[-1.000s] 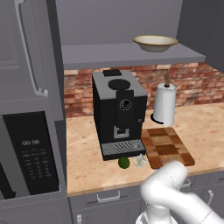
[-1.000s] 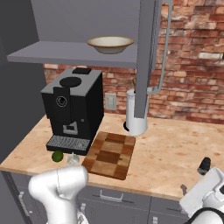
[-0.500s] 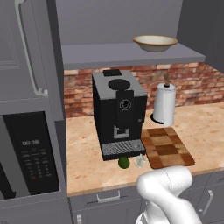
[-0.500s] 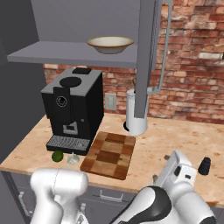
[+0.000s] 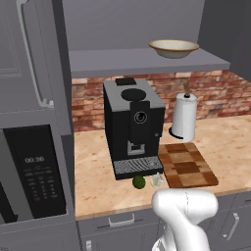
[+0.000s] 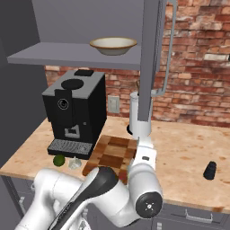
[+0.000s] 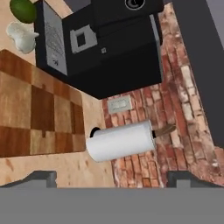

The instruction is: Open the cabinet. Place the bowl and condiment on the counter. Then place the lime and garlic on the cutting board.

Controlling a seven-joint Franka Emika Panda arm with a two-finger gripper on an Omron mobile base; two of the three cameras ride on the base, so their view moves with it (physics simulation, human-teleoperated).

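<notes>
The wide cream bowl with a tan-brown rim point(image 6: 112, 46) sits on the shelf of the opened grey wall cabinet point(image 6: 151, 58), while the small black condiment bottle point(image 6: 210, 170) already lies on the beige speckled tabletop point(image 6: 188, 148), well to the right of the checkered wooden cutting board point(image 6: 112, 154). The round dark-green lime point(image 5: 139, 182) and the whitish lumpy garlic bulb point(image 5: 156, 181) rest just beside each other in front of the black coffee machine point(image 5: 132, 126), near the board's left edge. With the jaws point(image 7: 111, 176) spread wide apart and empty, I judge the risks to be knocking the white paper-towel roll point(image 7: 121, 141) or tipping the bowl off the shelf during the reach.
</notes>
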